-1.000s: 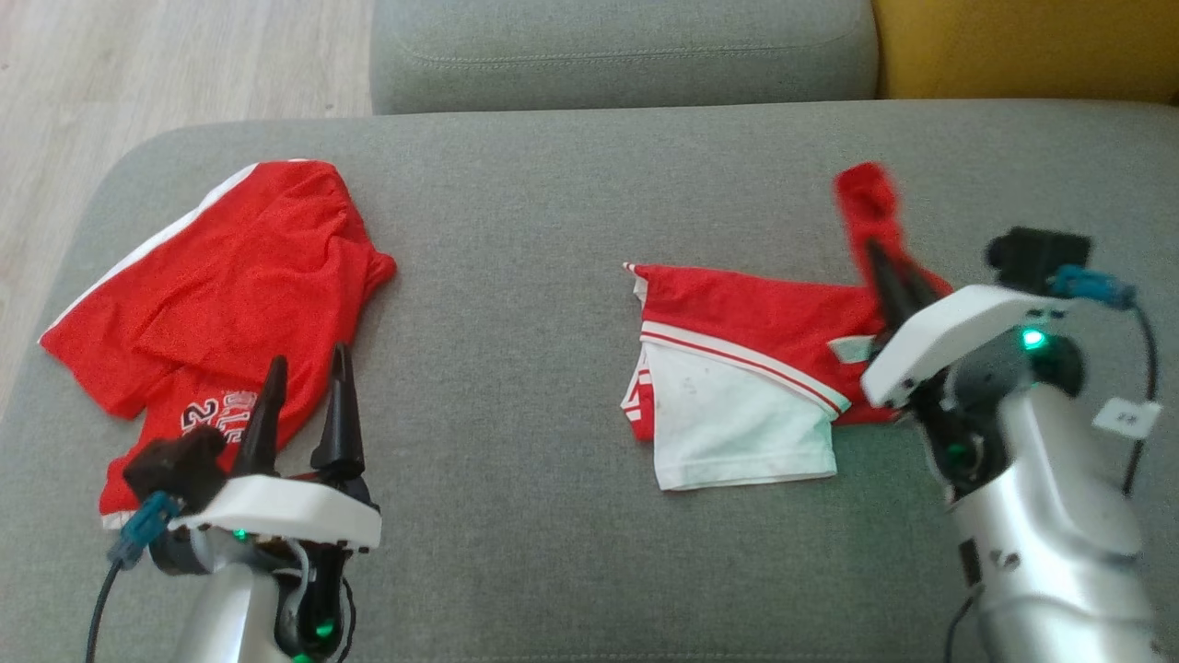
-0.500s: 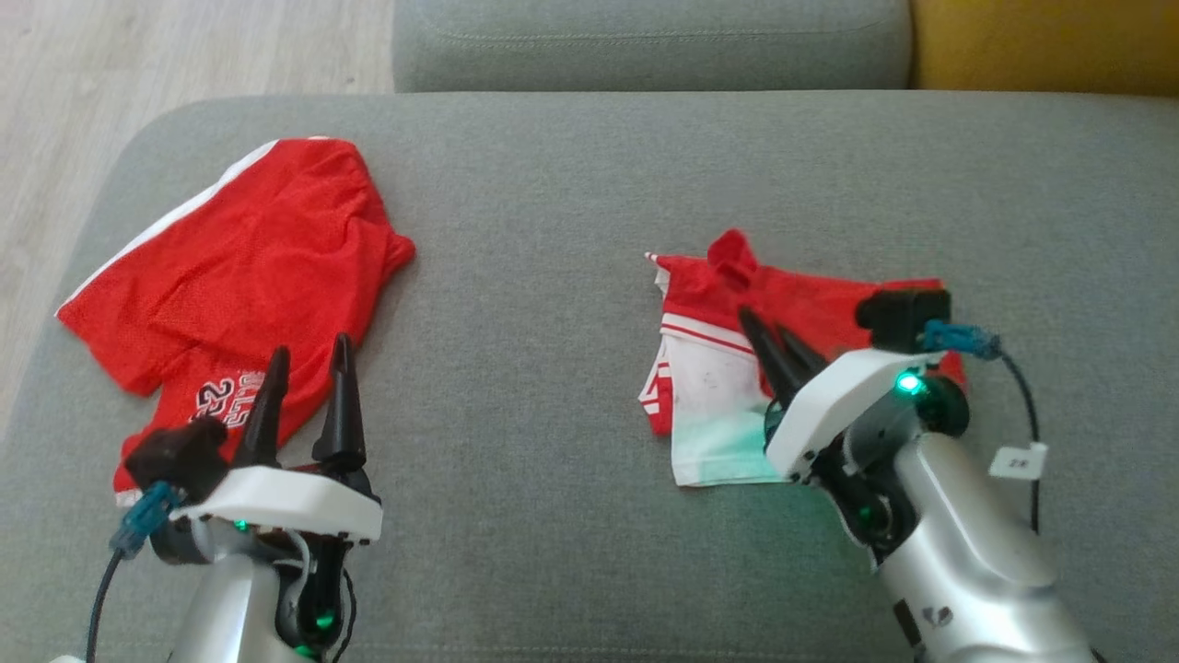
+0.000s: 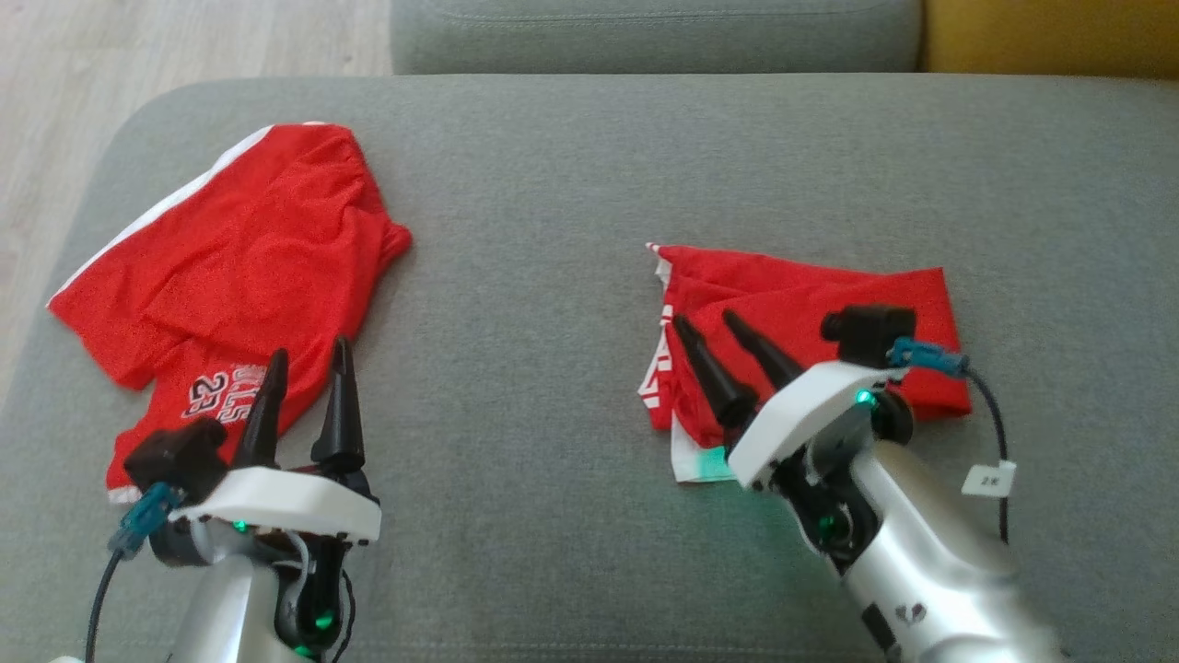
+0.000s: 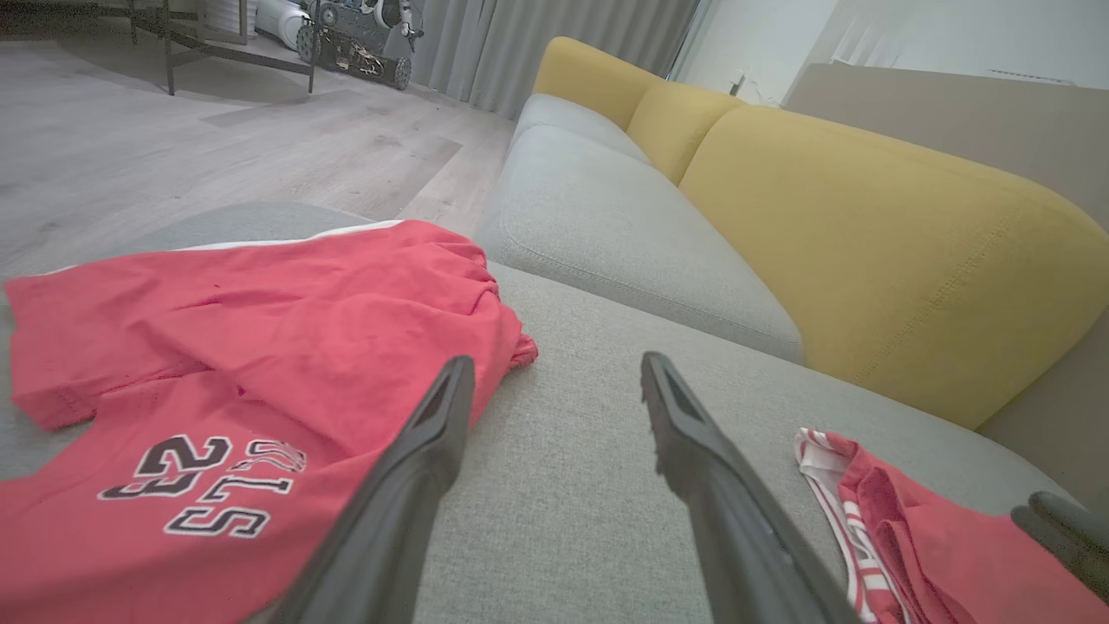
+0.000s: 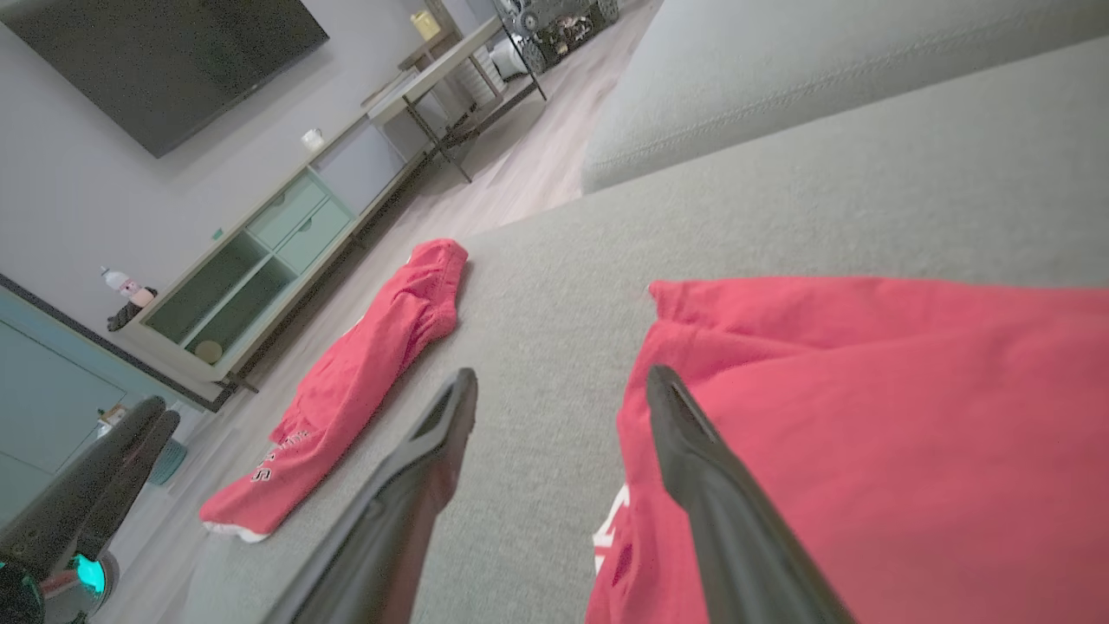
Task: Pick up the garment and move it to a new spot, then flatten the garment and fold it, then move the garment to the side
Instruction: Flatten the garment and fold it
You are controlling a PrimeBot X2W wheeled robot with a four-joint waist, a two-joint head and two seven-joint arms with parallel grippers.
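Note:
The garment [image 3: 811,295] is a red piece with white striped trim, lying folded on the right half of the grey seat [image 3: 589,184]. Only a sliver of its white part shows at the near edge. My right gripper [image 3: 706,320] hovers over the garment's left side, open, with nothing between its fingers. In the right wrist view the right gripper [image 5: 563,374] has one finger over the red garment [image 5: 866,416] and the other over bare seat. My left gripper [image 3: 309,350] stands open at the lower left, empty; the left wrist view shows the left gripper [image 4: 556,362] wide apart.
A second red garment, a jersey [image 3: 239,267] with white numbers, lies spread at the seat's left end, partly under my left fingers. A grey back cushion [image 3: 645,32] and a yellow cushion [image 3: 1050,37] stand behind. Wood floor [image 3: 138,46] lies beyond the left edge.
My right gripper carried a red flap of the garment from the far right over the white part, then let go and opened. The head camera shifted slightly. The left arm stayed still.

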